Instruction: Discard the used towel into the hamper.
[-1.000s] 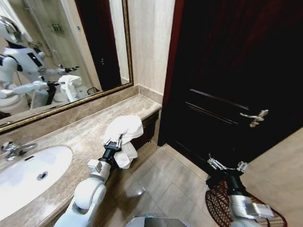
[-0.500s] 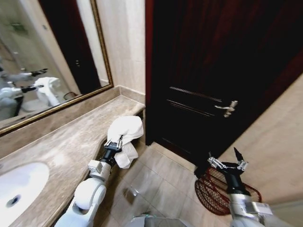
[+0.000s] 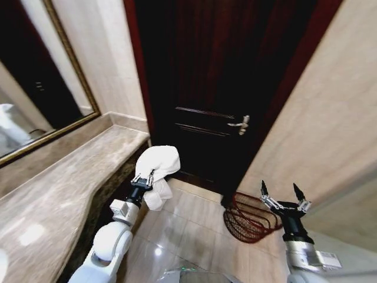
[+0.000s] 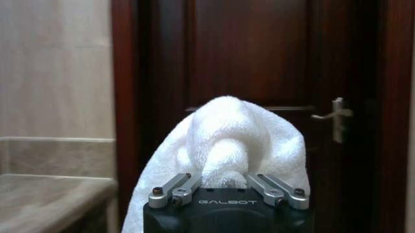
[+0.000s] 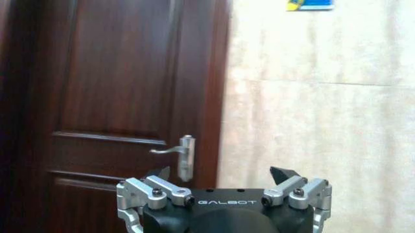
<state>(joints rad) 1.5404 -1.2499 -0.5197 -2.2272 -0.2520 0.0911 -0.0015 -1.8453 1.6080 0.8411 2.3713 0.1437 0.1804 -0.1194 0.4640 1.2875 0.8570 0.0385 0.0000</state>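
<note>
A white towel (image 3: 158, 165) hangs bunched from my left gripper (image 3: 143, 177), which is shut on it above the floor beside the counter's end. In the left wrist view the towel (image 4: 227, 145) bulges up between the fingers (image 4: 174, 187) in front of the dark door. The hamper (image 3: 250, 216), a dark reddish-brown wire basket, stands on the floor at the foot of the door, by the beige wall. My right gripper (image 3: 281, 194) is open and empty, held just to the right of the hamper. From the right wrist view the open right gripper (image 5: 222, 174) faces the door handle.
A dark wooden door (image 3: 218, 88) with a metal lever handle (image 3: 240, 125) fills the middle. A marble counter (image 3: 65, 183) with a framed mirror (image 3: 35, 94) above runs along the left. A beige tiled wall (image 3: 330, 118) closes the right. Glossy floor tiles (image 3: 188, 230) lie between.
The whole view has swung to the right: the sink and mirror slid off to the left, the door and hamper came toward the middle. Both arms keep their pose, towel still gripped.
</note>
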